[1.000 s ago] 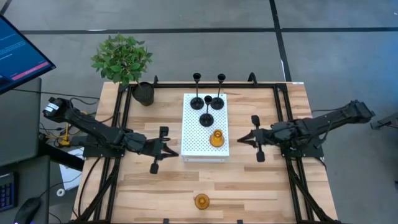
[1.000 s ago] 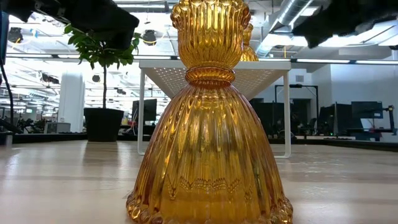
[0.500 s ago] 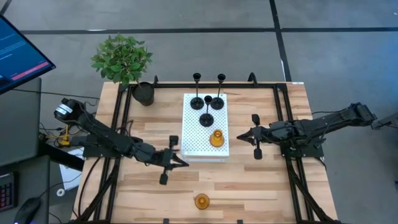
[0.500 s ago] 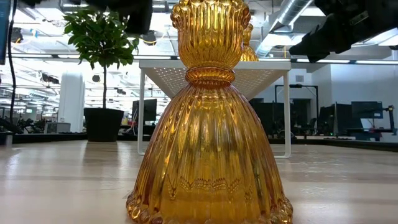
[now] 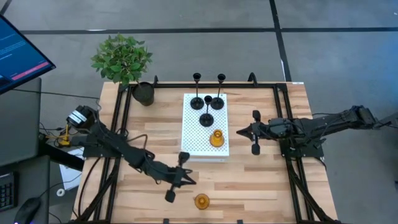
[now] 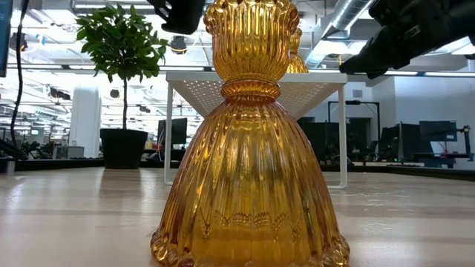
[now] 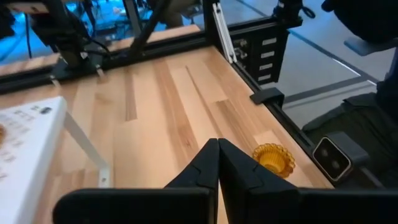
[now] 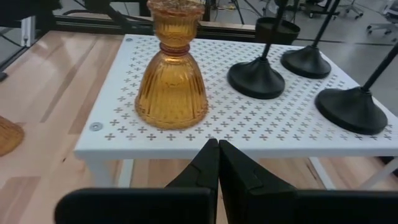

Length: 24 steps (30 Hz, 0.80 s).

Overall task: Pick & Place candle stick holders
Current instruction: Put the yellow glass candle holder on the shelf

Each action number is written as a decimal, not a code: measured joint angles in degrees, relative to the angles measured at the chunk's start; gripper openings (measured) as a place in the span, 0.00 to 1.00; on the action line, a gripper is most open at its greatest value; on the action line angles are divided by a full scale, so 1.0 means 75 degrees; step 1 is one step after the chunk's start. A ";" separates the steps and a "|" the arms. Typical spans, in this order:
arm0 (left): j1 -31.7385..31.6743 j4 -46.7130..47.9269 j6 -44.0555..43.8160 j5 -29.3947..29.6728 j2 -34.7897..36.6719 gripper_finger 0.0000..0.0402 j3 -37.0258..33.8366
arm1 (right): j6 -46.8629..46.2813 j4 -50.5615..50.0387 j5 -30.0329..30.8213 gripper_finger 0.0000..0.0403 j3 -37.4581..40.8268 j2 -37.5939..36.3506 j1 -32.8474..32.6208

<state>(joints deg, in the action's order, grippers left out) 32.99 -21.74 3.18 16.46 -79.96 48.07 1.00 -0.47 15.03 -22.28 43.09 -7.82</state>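
One amber glass candle stick holder (image 5: 201, 201) stands on its base on the wooden table near the front edge; it fills the low view (image 6: 249, 148) and shows in the left wrist view (image 7: 273, 158). A second amber holder (image 5: 216, 138) (image 8: 172, 68) stands on a white perforated stand (image 5: 194, 144) with several black holders (image 5: 206, 118) (image 8: 257, 76). My left gripper (image 5: 188, 181) (image 7: 217, 143) is shut and empty, just left of and beyond the table's amber holder. My right gripper (image 5: 239, 132) (image 8: 217, 143) is shut and empty, just right of the stand.
A black pot (image 5: 143, 93) with a green plant (image 5: 121, 57) stands at the far left corner. Black frame rails (image 5: 122, 124) run along the table's left, right and far sides. Bare wood lies left and right of the near amber holder.
My left gripper has swung toward the table's near edge and to the right, from beside the stand's left side to close by the amber holder on the table. My right gripper has drifted a little toward the far edge beside the stand. No holder has moved.
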 joint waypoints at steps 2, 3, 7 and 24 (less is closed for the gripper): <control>0.0003 0.0093 -0.0133 -0.0005 -0.0254 0.01 0.0224 | 0.0003 -0.0001 0.0001 0.00 0.0000 0.0000 0.0039; 0.0008 0.0100 -0.0207 -0.0072 -0.0368 0.01 0.0328 | 0.0003 -0.0013 0.0000 0.00 0.0000 0.0000 0.0059; 0.0066 0.0090 -0.0587 -0.0482 -0.0720 0.01 0.0662 | 0.0003 -0.0059 0.0000 0.00 0.0000 0.0000 0.0128; 0.0607 0.1501 -0.2159 -0.0044 -0.1644 0.01 0.1979 | 0.0003 -0.0312 0.0001 0.00 0.0000 0.0001 0.0167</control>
<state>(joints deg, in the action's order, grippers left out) 37.54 -10.48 -13.01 16.14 -92.29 62.92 1.02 -2.81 15.04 -22.28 43.10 -6.57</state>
